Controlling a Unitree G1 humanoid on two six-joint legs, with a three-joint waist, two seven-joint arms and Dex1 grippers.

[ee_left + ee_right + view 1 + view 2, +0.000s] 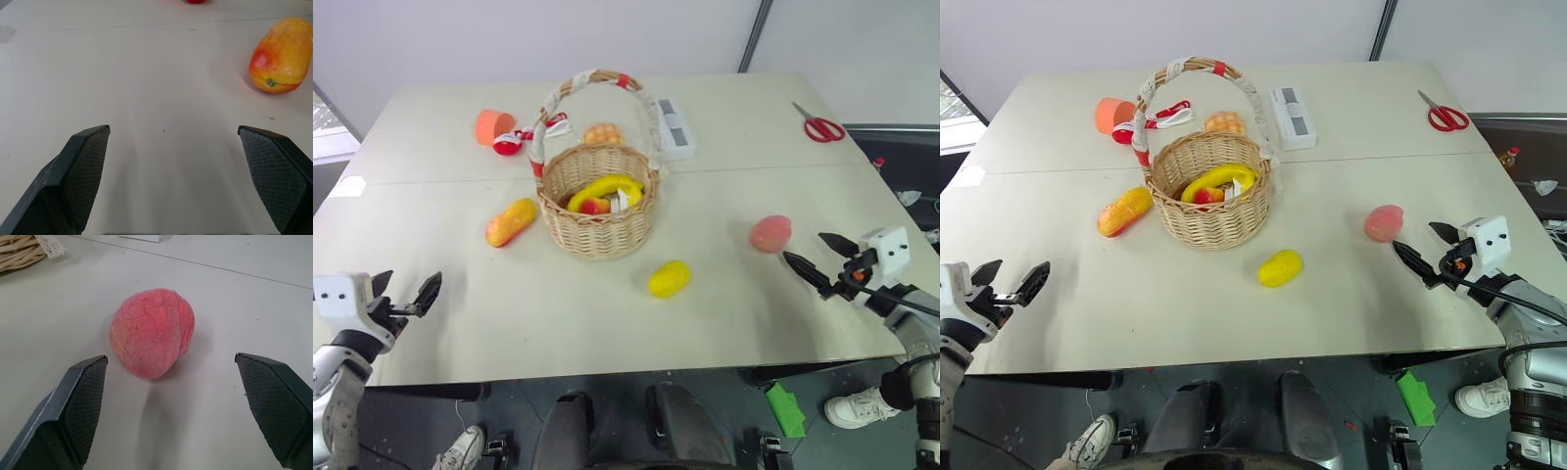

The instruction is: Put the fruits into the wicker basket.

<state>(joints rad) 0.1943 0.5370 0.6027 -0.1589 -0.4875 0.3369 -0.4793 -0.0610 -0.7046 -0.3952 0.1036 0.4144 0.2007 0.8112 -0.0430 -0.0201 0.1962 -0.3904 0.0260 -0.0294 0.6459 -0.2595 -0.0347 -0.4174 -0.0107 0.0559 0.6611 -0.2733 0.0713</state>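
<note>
The wicker basket (598,233) stands mid-table with a yellow banana-shaped toy and a small red piece inside. The orange-yellow mango (511,222) lies just left of the basket. Nearer the front, to the basket's right, is the yellow lemon (669,279). The pink peach (771,233) rests further right. My right gripper (806,248) is open, low over the table, pointing at the peach (152,332) a short way off. My left gripper (409,284) hangs open at the table's front left, empty, with the mango (279,55) well ahead of it.
Behind the basket are an orange cup (493,126), a red-and-white ribbon piece (517,143), a tan waffle-like toy (601,132) and a white box (674,127). Red-handled scissors (822,128) lie at the far right corner. The table's front edge runs just below both grippers.
</note>
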